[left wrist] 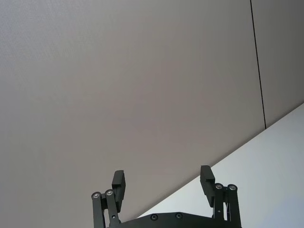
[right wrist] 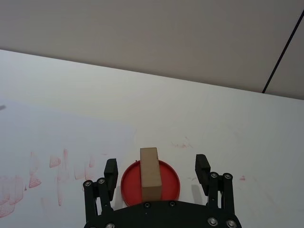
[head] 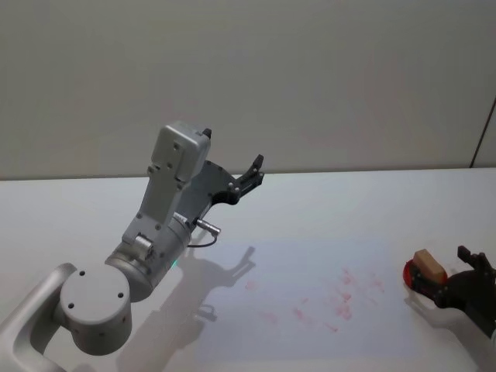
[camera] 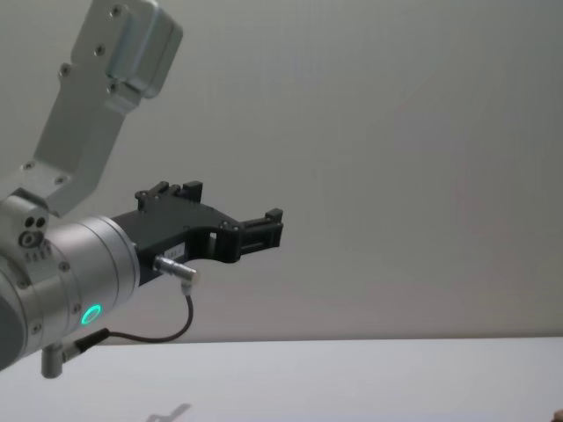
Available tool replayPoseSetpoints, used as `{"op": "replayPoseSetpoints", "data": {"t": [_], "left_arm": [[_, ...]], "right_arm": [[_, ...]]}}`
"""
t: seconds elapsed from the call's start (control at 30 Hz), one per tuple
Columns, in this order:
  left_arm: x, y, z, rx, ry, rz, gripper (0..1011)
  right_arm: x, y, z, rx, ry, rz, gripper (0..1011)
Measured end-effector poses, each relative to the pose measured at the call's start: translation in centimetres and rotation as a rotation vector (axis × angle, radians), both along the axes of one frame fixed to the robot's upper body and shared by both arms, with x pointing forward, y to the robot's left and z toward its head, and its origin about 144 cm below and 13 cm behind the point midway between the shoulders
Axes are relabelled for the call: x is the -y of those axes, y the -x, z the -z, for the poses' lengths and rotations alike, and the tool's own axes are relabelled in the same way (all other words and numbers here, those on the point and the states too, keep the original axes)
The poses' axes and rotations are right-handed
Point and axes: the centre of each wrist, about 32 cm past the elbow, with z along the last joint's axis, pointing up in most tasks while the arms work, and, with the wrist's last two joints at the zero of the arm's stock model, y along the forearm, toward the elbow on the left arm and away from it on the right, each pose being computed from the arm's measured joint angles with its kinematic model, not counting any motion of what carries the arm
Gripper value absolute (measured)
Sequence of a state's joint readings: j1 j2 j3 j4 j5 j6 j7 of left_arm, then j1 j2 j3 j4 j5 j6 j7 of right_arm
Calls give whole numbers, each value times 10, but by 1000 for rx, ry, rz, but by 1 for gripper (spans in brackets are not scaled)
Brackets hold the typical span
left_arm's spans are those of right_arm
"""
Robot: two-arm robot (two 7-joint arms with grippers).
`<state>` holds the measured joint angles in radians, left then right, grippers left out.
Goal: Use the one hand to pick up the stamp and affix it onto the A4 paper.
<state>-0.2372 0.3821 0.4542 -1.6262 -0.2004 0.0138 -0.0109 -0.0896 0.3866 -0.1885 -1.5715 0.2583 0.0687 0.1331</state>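
Red round pad [head: 408, 273] was seen at the right of the desk [head: 70, 217], carrying the stamp [head: 428, 265], a wooden block with a paler top. Found the right gripper [right wrist: 156, 164] low and close behind it, fingers [right wrist: 111, 169] spread wide, one to each side of the stamp. In the right wrist view, sat in the gap between them, touching neither. Gripped nothing. Noted the paper [head: 256, 325] flat in mid-desk, left of the pad, scattered with red marks [head: 343, 298]. Saw the left gripper [head: 254, 172] raised well above the desk on the left, aimed toward the wall [head: 310, 77], fingers likewise wide apart and empty.
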Motion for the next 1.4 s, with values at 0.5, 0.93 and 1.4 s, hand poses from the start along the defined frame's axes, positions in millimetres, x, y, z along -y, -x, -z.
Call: {"op": "replayPoseSetpoints", "data": {"t": [0.5,0.93,1.4], "left_arm": [[0,0,0,0,0,0,1001],[0,0,0,0,0,0,1001],[0,0,0,0,0,0,1001]], "right_arm": [[-3,-3,8,-23,-11,3,994],[-7,-5,12,-36,-15,8,630],[-9,-6,12,-48,-20,13,223]]}}
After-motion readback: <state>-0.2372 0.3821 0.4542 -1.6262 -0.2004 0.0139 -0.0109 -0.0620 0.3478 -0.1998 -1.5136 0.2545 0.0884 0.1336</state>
